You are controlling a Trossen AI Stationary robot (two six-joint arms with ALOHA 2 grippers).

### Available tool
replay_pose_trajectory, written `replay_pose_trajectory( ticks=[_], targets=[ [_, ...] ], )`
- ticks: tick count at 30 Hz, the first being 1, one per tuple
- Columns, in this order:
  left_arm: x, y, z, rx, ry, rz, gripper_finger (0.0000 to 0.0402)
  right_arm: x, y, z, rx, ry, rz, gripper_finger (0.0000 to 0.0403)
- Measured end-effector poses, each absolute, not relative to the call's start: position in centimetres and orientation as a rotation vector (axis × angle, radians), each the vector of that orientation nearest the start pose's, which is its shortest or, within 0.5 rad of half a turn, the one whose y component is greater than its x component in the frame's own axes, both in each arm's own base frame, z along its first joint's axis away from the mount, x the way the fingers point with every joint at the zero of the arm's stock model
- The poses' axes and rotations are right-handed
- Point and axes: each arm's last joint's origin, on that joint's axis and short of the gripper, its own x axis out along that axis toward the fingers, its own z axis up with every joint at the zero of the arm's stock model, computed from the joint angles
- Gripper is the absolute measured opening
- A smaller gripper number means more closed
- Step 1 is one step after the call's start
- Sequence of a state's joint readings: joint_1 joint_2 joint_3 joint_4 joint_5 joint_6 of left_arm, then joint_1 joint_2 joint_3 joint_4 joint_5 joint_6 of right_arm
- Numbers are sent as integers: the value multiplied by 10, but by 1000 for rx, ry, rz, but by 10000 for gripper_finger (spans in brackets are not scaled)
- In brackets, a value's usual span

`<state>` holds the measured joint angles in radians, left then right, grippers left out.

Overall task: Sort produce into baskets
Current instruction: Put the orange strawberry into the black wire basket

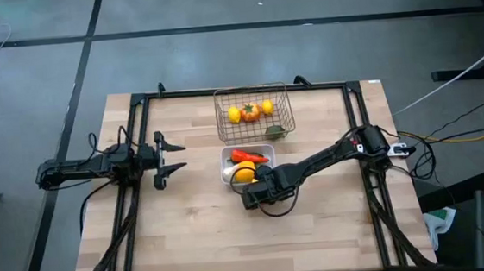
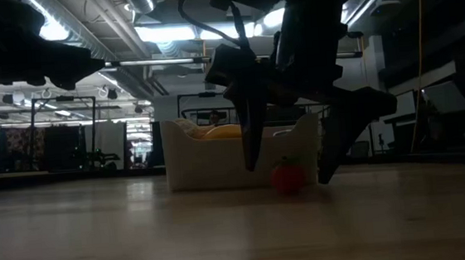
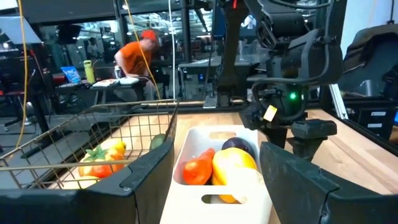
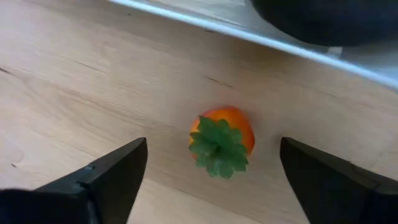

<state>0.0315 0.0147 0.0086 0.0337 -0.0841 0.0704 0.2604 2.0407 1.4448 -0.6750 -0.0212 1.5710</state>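
Right now your right gripper is down at the table beside the white tray, on the side facing away from the wire basket. Its fingers stand wide apart, one on each side of a small orange-red fruit with a green leafy top, and neither touches it. The fruit sits on the bare wood just beside the tray wall, as you can see in the low view.

Your tray already holds a large orange-yellow piece, a red-orange piece and a dark purple ball. Your basket holds two yellow lemons and a tomato between them, with a dark green avocado at its corner nearest the tray.

Your left gripper waits well apart on the left side of the table, pointed toward the tray, its fingers spread and holding nothing.
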Motion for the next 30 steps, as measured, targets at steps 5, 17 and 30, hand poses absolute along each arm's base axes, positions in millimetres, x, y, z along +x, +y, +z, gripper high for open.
replay_pose_trajectory(
  ticks=[5, 17, 30],
  targets=[
    [98, 6, 169, 70, -23, 116, 235, 391, 105, 159, 1179, 1139, -784, 298],
    [98, 6, 168, 70, -23, 116, 235, 390, 104, 158, 1177, 1138, -790, 168],
    [98, 6, 169, 70, -23, 116, 235, 391, 105, 160, 1146, 1148, -764, 133]
  ],
)
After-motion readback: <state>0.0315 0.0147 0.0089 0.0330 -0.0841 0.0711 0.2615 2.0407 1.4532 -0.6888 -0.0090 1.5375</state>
